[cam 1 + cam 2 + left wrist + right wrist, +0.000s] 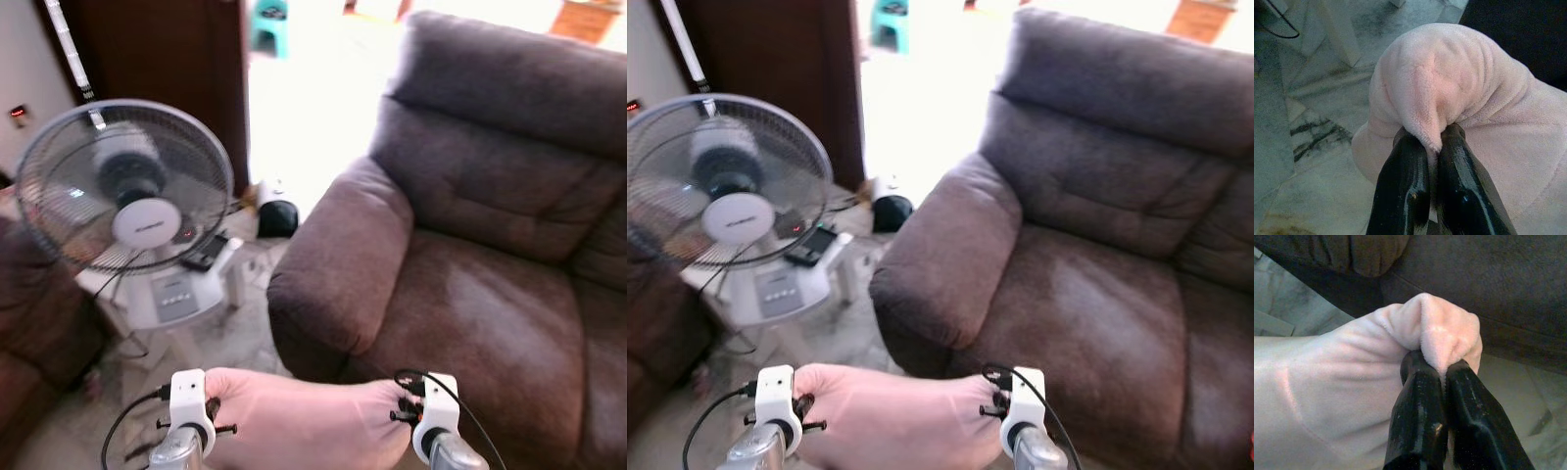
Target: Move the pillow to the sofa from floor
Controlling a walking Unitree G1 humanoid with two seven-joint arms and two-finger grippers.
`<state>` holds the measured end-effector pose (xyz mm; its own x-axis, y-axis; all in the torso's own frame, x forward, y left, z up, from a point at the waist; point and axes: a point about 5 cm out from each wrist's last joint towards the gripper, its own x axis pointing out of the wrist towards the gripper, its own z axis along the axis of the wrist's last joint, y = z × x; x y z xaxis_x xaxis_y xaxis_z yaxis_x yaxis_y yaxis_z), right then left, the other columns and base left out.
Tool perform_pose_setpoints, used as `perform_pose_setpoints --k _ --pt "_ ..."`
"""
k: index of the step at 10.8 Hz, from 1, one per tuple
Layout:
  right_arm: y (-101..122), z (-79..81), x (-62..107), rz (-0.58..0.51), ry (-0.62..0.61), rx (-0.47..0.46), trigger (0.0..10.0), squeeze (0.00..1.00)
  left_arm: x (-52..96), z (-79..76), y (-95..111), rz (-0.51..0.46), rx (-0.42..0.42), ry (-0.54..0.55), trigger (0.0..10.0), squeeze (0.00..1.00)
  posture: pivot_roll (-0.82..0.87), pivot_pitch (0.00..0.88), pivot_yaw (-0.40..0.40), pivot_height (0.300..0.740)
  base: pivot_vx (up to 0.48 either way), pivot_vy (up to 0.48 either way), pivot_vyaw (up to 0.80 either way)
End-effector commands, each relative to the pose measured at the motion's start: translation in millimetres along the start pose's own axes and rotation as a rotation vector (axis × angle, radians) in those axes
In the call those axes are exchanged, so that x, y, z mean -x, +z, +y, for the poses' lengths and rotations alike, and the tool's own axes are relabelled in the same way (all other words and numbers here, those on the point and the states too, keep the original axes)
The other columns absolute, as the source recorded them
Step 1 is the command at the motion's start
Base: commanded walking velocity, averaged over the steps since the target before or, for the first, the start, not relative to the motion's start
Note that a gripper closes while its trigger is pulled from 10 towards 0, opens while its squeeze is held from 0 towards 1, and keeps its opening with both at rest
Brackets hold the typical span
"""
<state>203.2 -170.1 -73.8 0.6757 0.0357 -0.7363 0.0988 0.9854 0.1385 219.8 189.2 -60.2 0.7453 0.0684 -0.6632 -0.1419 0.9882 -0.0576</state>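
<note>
both pincers pinching pillow [304, 421] corners (left [1432, 147], right [1442, 364]), before sofa [470, 294]

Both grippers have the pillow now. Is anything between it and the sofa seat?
Nothing visible lies on the sofa seat. The pink pillow, pinched by the left gripper and right gripper, hangs just before the seat's front edge. The sofa's armrest stands straight ahead of it; the fan is farther left.
</note>
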Motion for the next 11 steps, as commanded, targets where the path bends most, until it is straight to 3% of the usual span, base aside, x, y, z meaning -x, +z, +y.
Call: perform_pose_setpoints --k 1,4,6,11 --pt "10.5 -21.9 1.7 -0.038 -0.085 -0.012 10.0 0.00 0.5 17.6 6.3 -0.025 0.001 0.074 10.0 0.00 0.10 0.076 -0.073 0.740 0.000 0.356 0.00" --pt "9.8 -26.3 3.2 -0.050 -0.085 -0.030 10.0 0.00 0.3 16.8 7.0 -0.027 0.001 0.072 10.0 0.00 0.10 0.076 -0.072 0.740 0.000 0.396 0.00" --pt "8.7 -24.7 3.0 -0.045 -0.077 -0.051 10.0 0.00 0.2 16.0 7.3 -0.030 -0.001 0.070 10.0 0.00 0.10 0.077 -0.073 0.740 0.000 0.480 -0.61" --pt "11.6 -19.1 1.1 -0.046 -0.080 -0.024 10.0 0.00 -0.2 13.9 8.8 -0.040 -0.004 0.067 10.0 0.00 0.10 0.079 -0.073 0.740 0.000 0.480 0.00"
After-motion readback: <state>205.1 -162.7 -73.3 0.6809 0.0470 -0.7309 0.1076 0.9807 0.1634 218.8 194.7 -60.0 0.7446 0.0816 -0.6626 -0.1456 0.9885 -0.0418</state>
